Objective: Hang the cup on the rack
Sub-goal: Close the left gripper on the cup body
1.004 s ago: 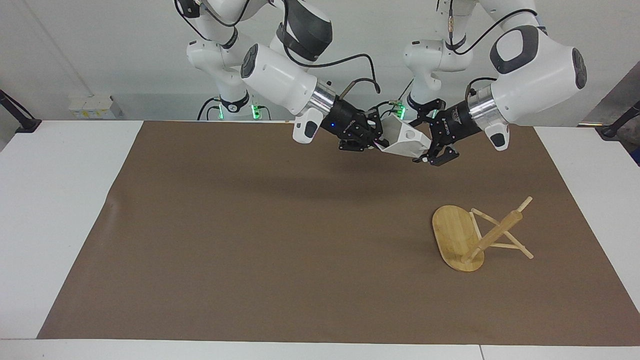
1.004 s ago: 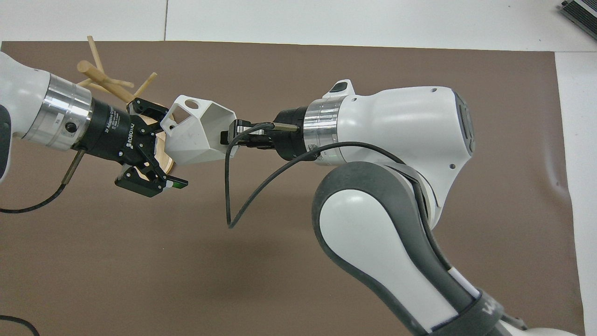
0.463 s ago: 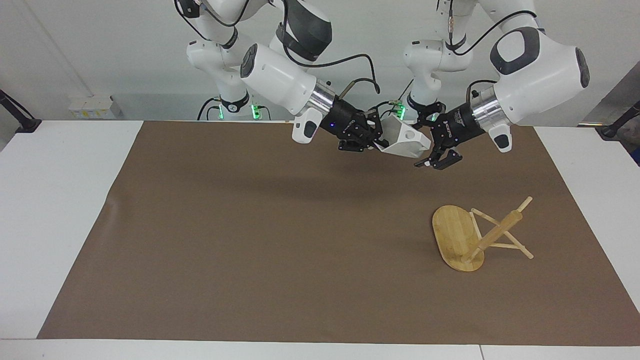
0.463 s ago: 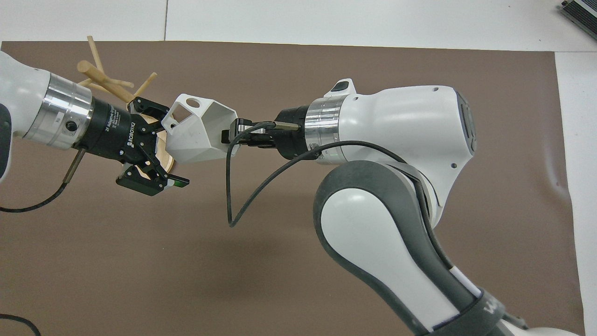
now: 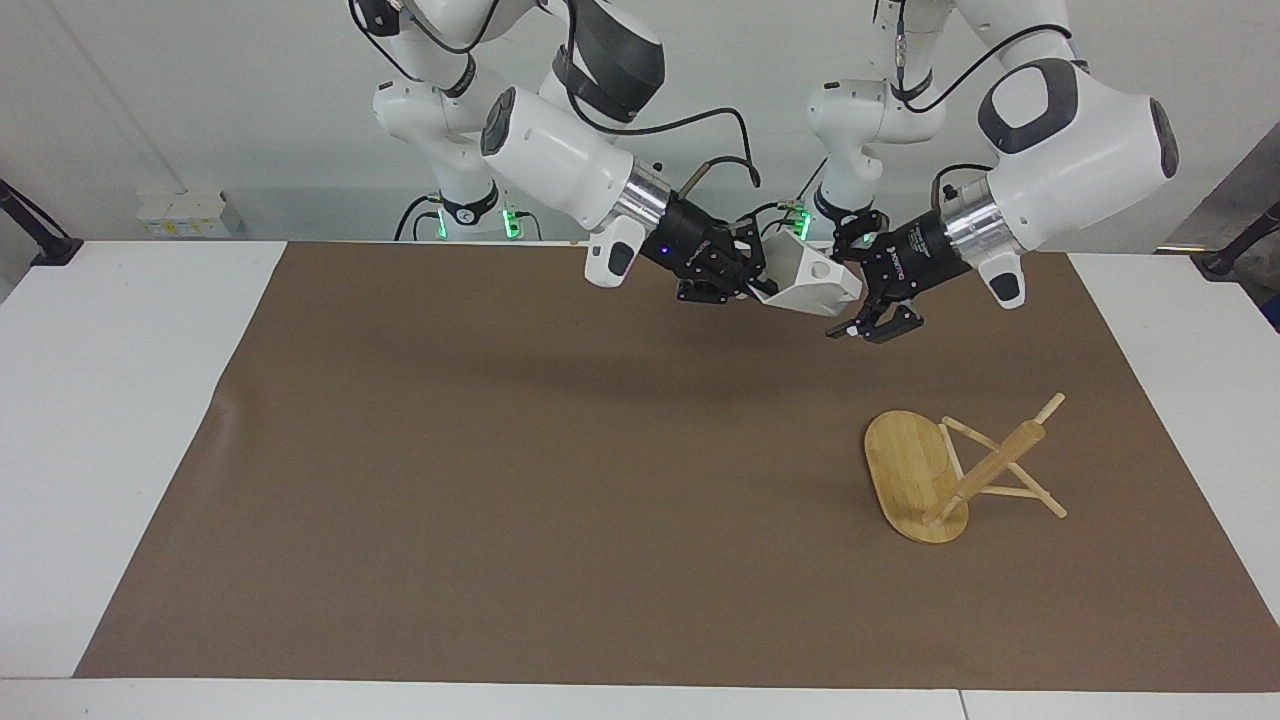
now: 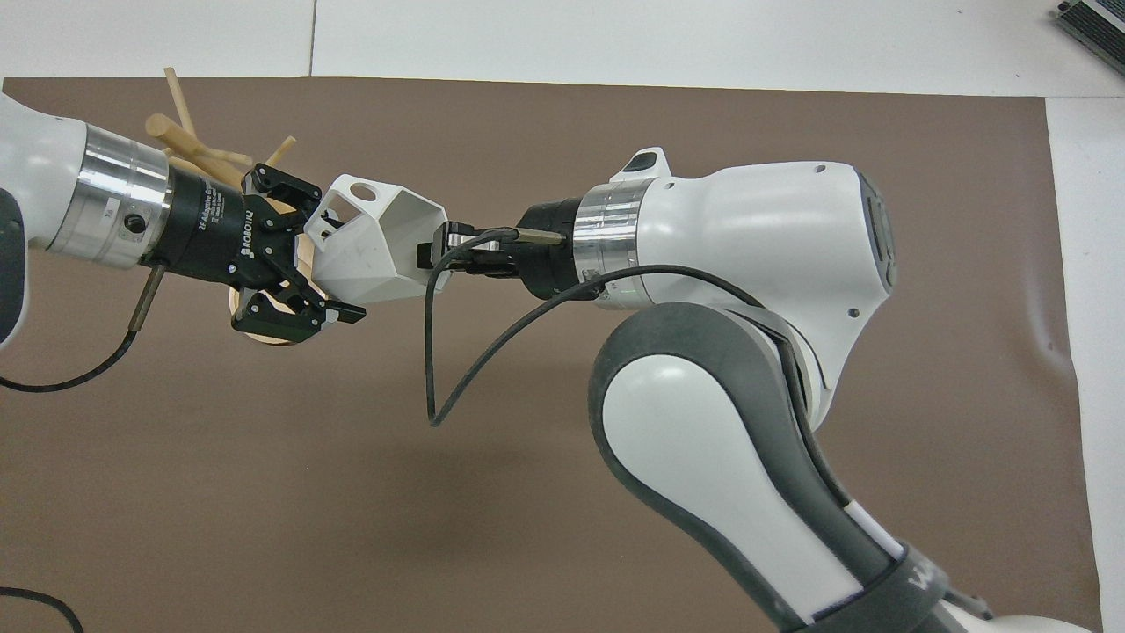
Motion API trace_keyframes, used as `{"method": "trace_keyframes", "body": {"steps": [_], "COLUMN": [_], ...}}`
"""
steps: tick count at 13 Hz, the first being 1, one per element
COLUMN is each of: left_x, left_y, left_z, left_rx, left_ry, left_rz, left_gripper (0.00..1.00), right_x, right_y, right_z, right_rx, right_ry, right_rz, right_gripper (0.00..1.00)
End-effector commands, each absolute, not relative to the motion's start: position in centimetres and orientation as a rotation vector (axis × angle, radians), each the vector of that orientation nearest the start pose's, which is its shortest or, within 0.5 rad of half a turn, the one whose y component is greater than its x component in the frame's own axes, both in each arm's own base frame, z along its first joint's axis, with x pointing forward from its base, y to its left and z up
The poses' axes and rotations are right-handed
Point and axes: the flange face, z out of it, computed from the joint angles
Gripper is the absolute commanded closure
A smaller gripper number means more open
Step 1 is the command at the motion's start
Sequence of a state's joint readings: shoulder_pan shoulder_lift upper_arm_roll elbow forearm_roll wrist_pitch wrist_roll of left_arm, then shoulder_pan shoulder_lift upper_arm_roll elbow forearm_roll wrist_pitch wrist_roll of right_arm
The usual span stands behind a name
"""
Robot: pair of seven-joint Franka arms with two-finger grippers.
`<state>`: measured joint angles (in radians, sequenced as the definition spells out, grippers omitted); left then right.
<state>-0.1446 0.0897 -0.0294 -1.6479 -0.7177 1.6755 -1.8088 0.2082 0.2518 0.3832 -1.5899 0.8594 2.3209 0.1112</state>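
Note:
The white faceted cup point(image 5: 812, 283) is held in the air over the mat. My right gripper point(image 5: 752, 280) is shut on its rim; it also shows in the overhead view point(image 6: 437, 255), with the cup point(image 6: 369, 251) sticking out sideways. My left gripper point(image 5: 858, 282) is open, its fingers straddling the cup's narrow end by the handle tab point(image 6: 350, 195); it also shows in the overhead view point(image 6: 323, 253). The bamboo rack point(image 5: 915, 478) stands upright on the mat, toward the left arm's end. In the overhead view its post point(image 6: 180, 139) is partly hidden by the left gripper.
A brown mat point(image 5: 520, 470) covers most of the white table point(image 5: 110, 420). A black cable point(image 6: 457, 369) loops down from the right wrist.
My left gripper's fingers have narrowed in around the cup's narrow end, and the hand has shifted slightly. The right gripper and the cup have barely moved.

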Motion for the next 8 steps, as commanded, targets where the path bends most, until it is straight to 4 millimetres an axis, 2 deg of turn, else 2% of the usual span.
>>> {"method": "trace_keyframes", "body": {"steps": [1,2,3,4,8], "left_x": [57.0,57.0,57.0,56.9,56.3], "left_y": [-16.6,-16.4,-16.1,-16.0,-15.7], "left_z": [57.1,57.2,57.6,57.9,59.5], "left_rx": [1.706,1.704,1.694,1.693,1.693], "left_ry": [2.023,2.021,2.018,2.015,1.991], "left_rz": [-0.883,-0.879,-0.872,-0.868,-0.837], "left_gripper": [0.79,0.87,0.9,0.99,1.0], "right_x": [56.9,56.9,56.9,56.9,57.0], "right_y": [37.1,37.1,37.1,37.1,37.0], "right_z": [56.4,56.4,56.4,56.4,56.4], "right_rx": [-2.197,-2.198,-2.197,-2.197,-2.197], "right_ry": [0.01,0.01,0.01,0.01,0.013], "right_rz": [-0.146,-0.147,-0.146,-0.146,-0.149], "right_gripper": [1.0,1.0,1.0,1.0,1.0]}}
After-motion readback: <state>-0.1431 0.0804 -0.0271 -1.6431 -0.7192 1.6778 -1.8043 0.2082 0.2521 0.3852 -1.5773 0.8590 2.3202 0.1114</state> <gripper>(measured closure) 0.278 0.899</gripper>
